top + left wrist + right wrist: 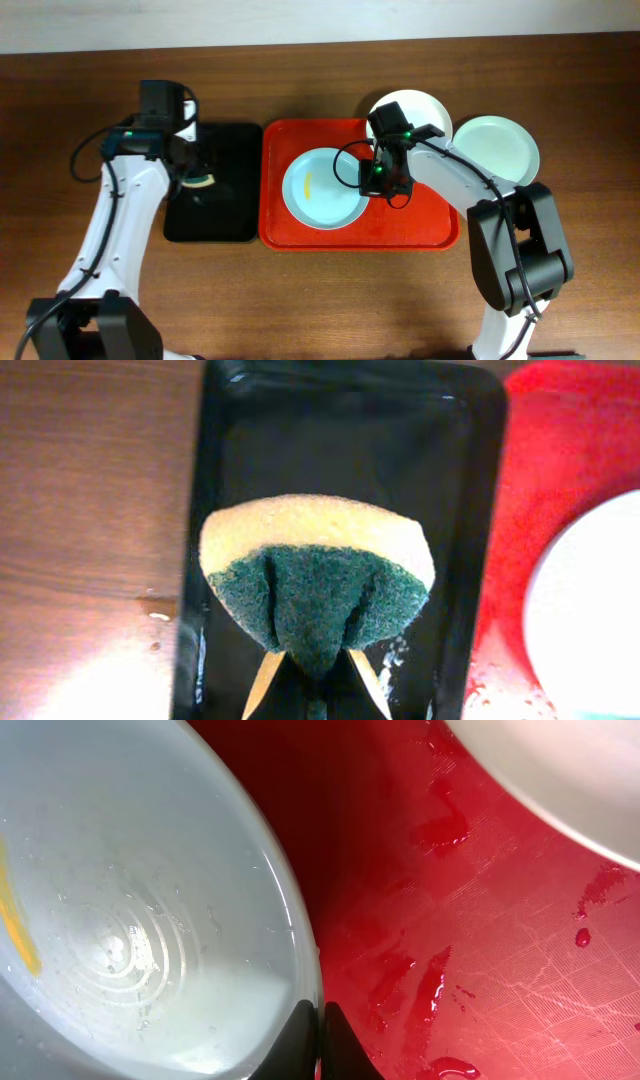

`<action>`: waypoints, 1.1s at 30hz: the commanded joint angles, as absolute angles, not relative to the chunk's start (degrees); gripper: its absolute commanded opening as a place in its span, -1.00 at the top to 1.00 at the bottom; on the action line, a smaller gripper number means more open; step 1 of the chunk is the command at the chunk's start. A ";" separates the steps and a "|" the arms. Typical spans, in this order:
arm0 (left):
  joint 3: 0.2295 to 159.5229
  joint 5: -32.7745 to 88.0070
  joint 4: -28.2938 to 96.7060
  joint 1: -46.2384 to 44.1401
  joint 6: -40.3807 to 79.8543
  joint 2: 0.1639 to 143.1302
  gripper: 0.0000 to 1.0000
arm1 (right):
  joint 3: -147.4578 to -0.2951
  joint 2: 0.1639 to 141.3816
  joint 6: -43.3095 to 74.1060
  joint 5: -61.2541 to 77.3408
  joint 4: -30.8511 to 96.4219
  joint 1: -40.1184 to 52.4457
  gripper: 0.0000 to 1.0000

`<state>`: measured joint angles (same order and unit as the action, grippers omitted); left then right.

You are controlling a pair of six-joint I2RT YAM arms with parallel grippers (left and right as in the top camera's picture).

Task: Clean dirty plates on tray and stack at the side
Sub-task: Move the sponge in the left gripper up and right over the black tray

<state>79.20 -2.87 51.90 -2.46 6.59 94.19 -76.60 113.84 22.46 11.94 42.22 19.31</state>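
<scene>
A light blue plate [322,188] with a yellow smear [309,184] lies on the red-orange tray [420,232]. My right gripper [385,180] is shut on this plate's right rim; in the right wrist view its black fingertips [300,1030] pinch the plate [130,920] edge. A white plate [415,112] sits over the tray's back right corner. The mint green plate [497,148] rests on the table to the right. My left gripper [200,180] hovers over the black tray [230,215], shut on a yellow-and-green sponge [318,575].
The black tray [340,420] lies directly left of the red tray [560,510], which is wet with droplets [430,990]. Bare wooden table [320,300] surrounds both trays. The right arm's base [520,250] stands at the front right.
</scene>
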 commanded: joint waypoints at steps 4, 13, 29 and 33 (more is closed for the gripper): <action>79.53 -3.27 52.03 -3.75 5.72 97.12 1.00 | -77.14 114.69 22.55 11.35 42.65 19.49 0.92; 79.53 -3.22 52.07 -3.75 5.72 100.18 1.00 | -77.14 114.69 22.55 11.35 42.63 19.46 0.92; 79.53 -2.79 55.42 -3.75 5.72 108.97 1.00 | -77.14 114.69 22.55 11.35 42.63 19.46 0.92; 79.53 -2.74 55.37 -3.75 5.72 108.97 1.00 | -77.14 114.69 22.55 11.35 42.63 19.46 0.92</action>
<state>79.20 -2.83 55.29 -3.75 6.61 108.77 -76.60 113.84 22.52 11.94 42.22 19.31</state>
